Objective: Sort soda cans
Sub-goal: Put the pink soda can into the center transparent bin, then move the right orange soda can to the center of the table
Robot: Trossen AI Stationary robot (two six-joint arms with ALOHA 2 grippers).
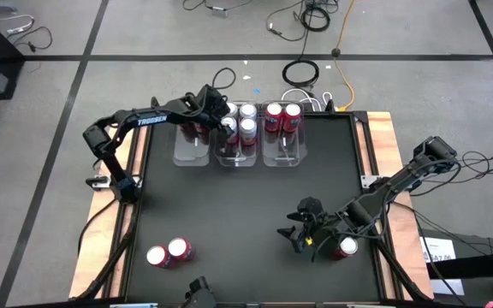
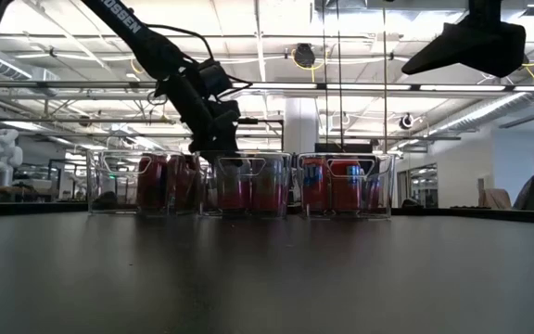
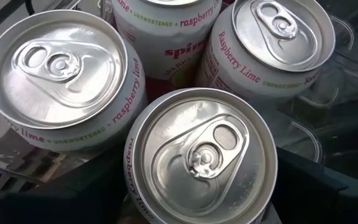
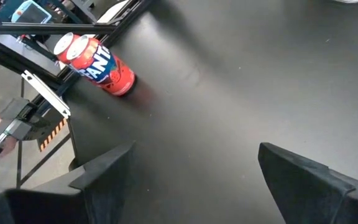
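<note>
White cans [image 3: 204, 158] in the left wrist view read "raspberry lime" and "unsweetened". The left gripper [image 1: 222, 114], its arm marked "TROSSEN", hangs over the middle bin [image 1: 236, 145], which holds the white cans; whether its fingers grip the nearest can cannot be told. The left bin [image 1: 192, 147] and right bin [image 1: 282, 137] hold red cans. The right gripper [image 4: 194, 171] hovers with fingers wide apart and empty. Two red cans [image 4: 95, 62] reading "FANTA" stand at the table's near left edge; another red can [image 1: 347, 248] stands beside the right arm.

Two dark, slim jointed arms: left arm [image 1: 139, 122] bears white "TROSSEN" lettering; right arm [image 1: 400, 181] trails black cables. Each end effector has blunt matte-black fingers [image 4: 107, 171].
</note>
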